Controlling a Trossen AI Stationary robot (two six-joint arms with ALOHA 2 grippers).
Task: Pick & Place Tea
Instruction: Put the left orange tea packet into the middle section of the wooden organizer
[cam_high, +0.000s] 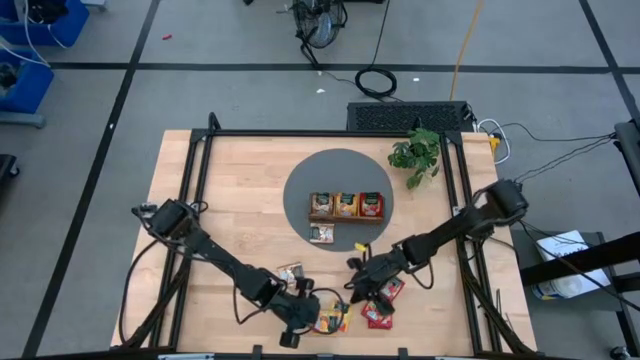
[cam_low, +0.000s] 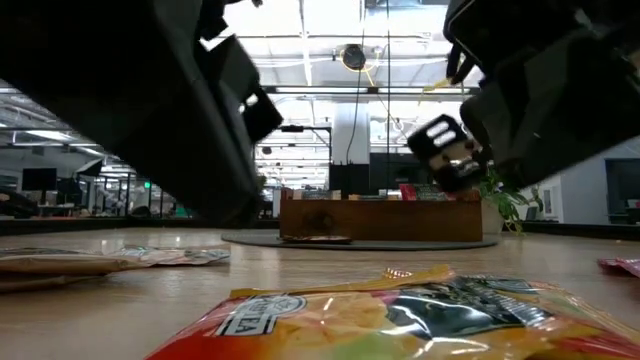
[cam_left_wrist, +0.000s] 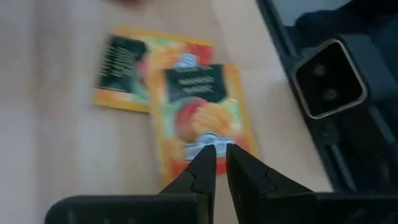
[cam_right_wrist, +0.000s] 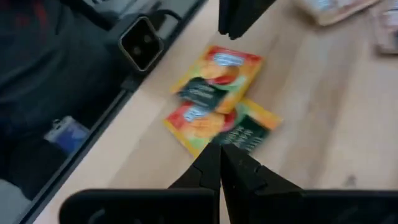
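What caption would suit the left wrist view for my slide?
Left end effector, fingers nearly closed, hovering over an orange-yellow tea sachet that overlaps a second sachet.

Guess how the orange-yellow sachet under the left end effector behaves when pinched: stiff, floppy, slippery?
Probably light and floppy: the orange-yellow sachet lies flat and thin on the table. Possibly slippery, since its printed face looks glossy in the low view. It overlaps a second sachet, so a push by the left end effector may drag both.
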